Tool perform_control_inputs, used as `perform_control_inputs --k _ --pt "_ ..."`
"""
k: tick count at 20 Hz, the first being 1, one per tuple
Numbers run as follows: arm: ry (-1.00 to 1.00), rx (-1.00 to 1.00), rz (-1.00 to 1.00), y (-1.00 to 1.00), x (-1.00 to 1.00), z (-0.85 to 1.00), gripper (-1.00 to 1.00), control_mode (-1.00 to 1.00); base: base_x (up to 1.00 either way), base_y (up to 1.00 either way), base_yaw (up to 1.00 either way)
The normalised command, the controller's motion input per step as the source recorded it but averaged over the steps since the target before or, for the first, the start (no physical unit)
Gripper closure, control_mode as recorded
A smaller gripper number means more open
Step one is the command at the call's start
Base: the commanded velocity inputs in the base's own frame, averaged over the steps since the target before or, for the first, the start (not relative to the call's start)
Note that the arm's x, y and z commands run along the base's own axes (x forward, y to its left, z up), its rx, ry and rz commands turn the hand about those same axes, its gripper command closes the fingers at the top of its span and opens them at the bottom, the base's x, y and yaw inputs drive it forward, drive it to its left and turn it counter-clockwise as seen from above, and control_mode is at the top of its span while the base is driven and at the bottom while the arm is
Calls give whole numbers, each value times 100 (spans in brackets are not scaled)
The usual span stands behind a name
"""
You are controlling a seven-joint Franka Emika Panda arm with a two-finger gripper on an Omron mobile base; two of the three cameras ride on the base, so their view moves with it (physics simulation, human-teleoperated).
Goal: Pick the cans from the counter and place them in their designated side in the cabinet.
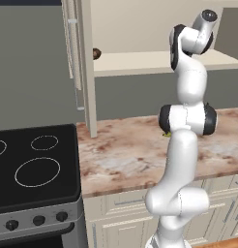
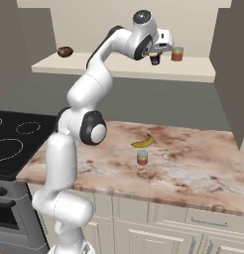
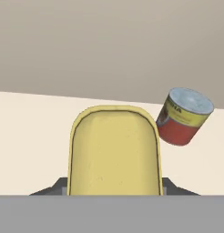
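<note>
Gripper [image 2: 154,54] closed on the blue can [image 2: 154,58], held between the fingers above the cabinet [image 2: 124,69] shelf, near a red can [image 2: 177,54]. The short can [image 2: 142,158] stands on the counter [image 2: 193,168] beside a banana [image 2: 143,142].

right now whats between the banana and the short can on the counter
Only bare counter in the right base view; banana and red-orange can sit apart.
</note>
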Motion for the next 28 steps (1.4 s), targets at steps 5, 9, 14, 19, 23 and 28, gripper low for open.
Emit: perform_control_inputs --k 5,9,14,19,23,28 --pt "4 3 0 -6 23 0 100 -100 0 0 0" --pt "4 2 0 -4 22 0 100 -100 0 0 0" --pt "5 2 0 -1 22 0 100 -100 0 0 0" --pt "7 1 0 0 20 0 100 -100 0 0 0" --pt "9 1 0 -3 18 0 100 -100 0 0 0" --pt "12 2 0 -4 18 0 100 -100 0 0 0"
